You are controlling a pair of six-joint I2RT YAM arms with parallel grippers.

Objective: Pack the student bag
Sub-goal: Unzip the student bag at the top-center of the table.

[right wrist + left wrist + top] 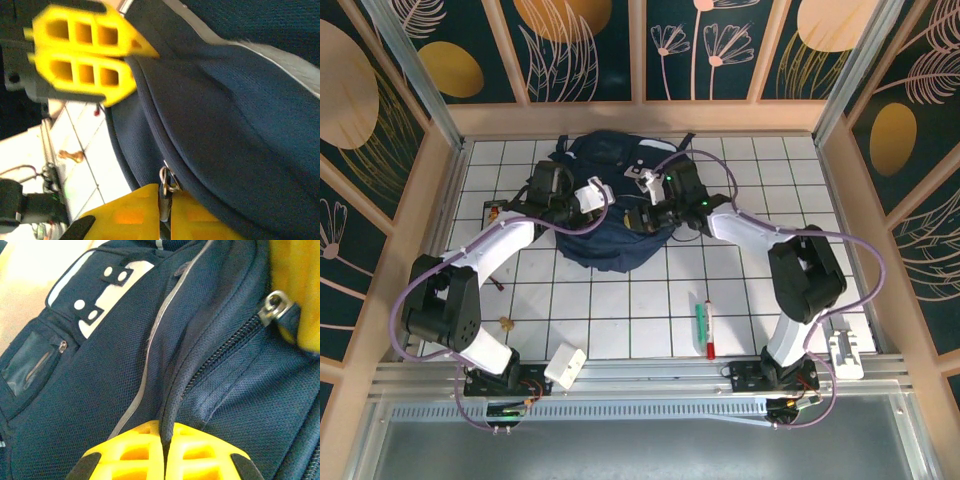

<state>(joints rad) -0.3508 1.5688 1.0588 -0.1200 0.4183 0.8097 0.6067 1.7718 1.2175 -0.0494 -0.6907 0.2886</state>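
The navy-blue student bag (610, 245) lies at the back middle of the tiled table, with its white buckle patch (95, 300) and pale piping stripe (150, 355) facing up. My left gripper (165, 424) is shut on a fold of the bag's fabric beside the zipper (225, 347). My right gripper (167, 191) is closed on the metal zipper pull (166, 179), with only a thin gap between its yellow fingers. The two grippers (612, 205) (645, 215) sit close together on top of the bag. In the right wrist view, the left gripper (145, 50) pinches the fabric edge just ahead.
A green marker (700, 322) and a red-tipped marker (710, 335) lie on the tiles near the front right. A white block (565, 365) rests on the front rail, and a white fixture (845, 350) is at the right. A small brown scrap (505, 323) lies at the front left.
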